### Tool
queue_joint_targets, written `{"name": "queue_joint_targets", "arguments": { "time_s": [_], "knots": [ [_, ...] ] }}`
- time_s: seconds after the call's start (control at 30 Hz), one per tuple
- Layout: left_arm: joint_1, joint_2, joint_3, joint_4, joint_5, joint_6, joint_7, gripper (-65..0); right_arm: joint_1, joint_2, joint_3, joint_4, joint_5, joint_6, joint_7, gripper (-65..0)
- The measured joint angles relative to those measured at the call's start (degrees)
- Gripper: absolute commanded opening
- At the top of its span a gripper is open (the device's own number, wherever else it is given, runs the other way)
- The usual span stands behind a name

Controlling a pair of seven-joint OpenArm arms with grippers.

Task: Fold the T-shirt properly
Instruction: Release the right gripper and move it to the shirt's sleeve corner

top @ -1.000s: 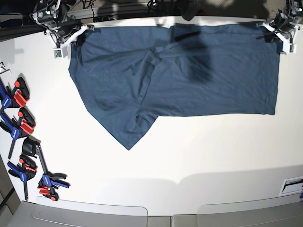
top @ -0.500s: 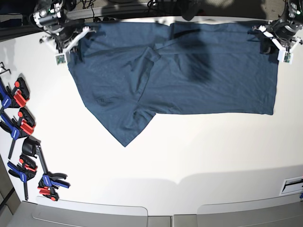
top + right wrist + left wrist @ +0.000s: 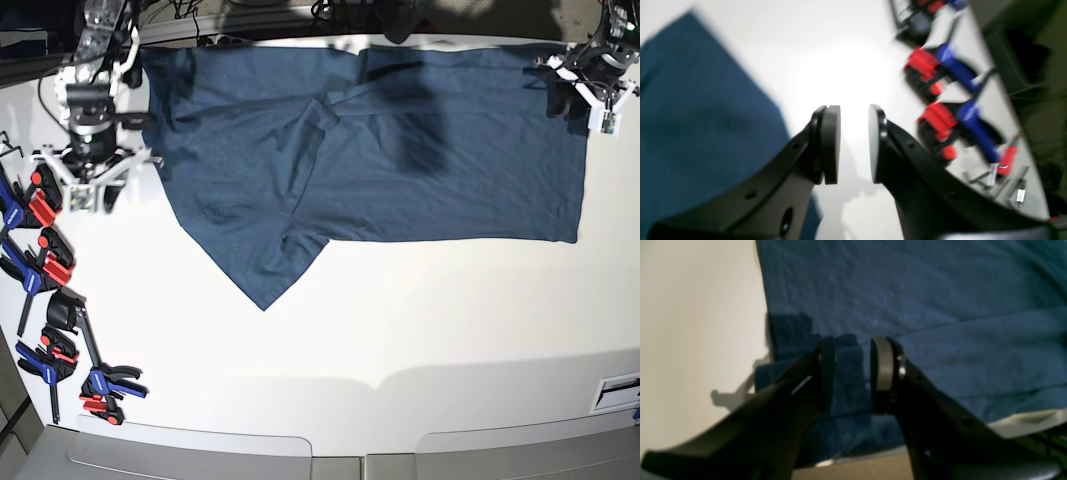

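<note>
The T-shirt (image 3: pixel 400 150) lies flat along the tabletop's (image 3: pixel 420 330) far edge, long axis running side to side, one sleeve pointing toward the near edge. The left gripper (image 3: pixel 851 373) hovers over the shirt's far right corner, fingers spread, gripping nothing. The right gripper (image 3: pixel 853 143) hangs over bare tabletop beside the shirt's left edge, fingers apart and empty, near the clamps (image 3: pixel 947 100).

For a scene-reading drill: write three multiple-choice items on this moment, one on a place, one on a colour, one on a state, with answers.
1. Where do the red-and-blue bar clamps lie in the base view?
A. at the left table edge
B. on the shirt
C. at the right edge

2. What colour is the short-sleeved cotton T-shirt?
A. white
B. dark navy-teal
C. red

3. How do the right gripper jaws stand?
A. clamped on cloth
B. apart, empty, over bare white table
C. holding a clamp

Answers: 1 A, they line that edge; 2 B, both the base and wrist views show it; 3 B, table shows through the gap.
</note>
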State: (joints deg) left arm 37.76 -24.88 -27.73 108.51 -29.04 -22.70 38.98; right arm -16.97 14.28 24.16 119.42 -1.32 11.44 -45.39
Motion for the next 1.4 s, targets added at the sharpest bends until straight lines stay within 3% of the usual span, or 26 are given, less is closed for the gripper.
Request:
{"name": "queue_joint_targets", "arguments": {
  "time_s": [0.23, 0.37, 0.5, 0.63, 0.77, 0.87, 0.97, 1.1, 1.4],
  "knots": [
    [0.02, -0.07, 0.0, 0.0, 0.0, 0.0, 0.0, -48.2, 6.6, 0.0, -0.02, -4.66, 1.18, -0.57, 0.37, -51.4],
    [0.02, -0.04, 0.0, 0.0, 0.0, 0.0, -0.02, -48.2, 10.58, -0.02, 1.57, -13.99, 8.7, 0.24, 0.09, -51.4],
    [0.02, -0.09, 0.0, 0.0, 0.02, 0.0, 0.0, -48.2, 17.05, -0.15, 6.95, -27.39, 18.8, 7.72, -0.79, -51.4],
    [0.02, -0.09, 0.02, 0.0, 0.0, 0.0, -0.02, -48.2, 24.76, 0.46, 13.38, -41.81, 28.3, 17.0, -6.88, -51.4],
    [0.13, -0.17, 0.0, 0.0, 0.02, 0.0, 0.0, -48.2, 30.86, 4.13, 14.75, -56.19, 38.84, 22.01, -15.3, -51.4],
    [0.15, -0.04, 0.0, 0.0, -0.02, 0.0, -0.04, -48.2, 33.99, 7.17, 13.73, -64.7, 42.93, 24.52, -22.14, -51.4],
    [0.15, -0.04, 0.0, 0.0, 0.0, 0.02, -0.39, -48.2, 34.95, 8.61, 11.67, -68.94, 45.03, 24.85, -23.28, -48.7],
    [0.17, -0.04, 0.0, 0.0, -0.02, 0.02, -0.39, -48.2, 34.88, 8.61, 9.64, -69.18, 44.87, 25.03, -23.69, -33.6],
    [0.15, -0.04, 0.0, 0.0, -0.02, 0.02, -0.39, -48.2, 34.91, 8.76, 3.65, -69.18, 44.85, 25.05, -24.33, -33.3]
  ]
}}
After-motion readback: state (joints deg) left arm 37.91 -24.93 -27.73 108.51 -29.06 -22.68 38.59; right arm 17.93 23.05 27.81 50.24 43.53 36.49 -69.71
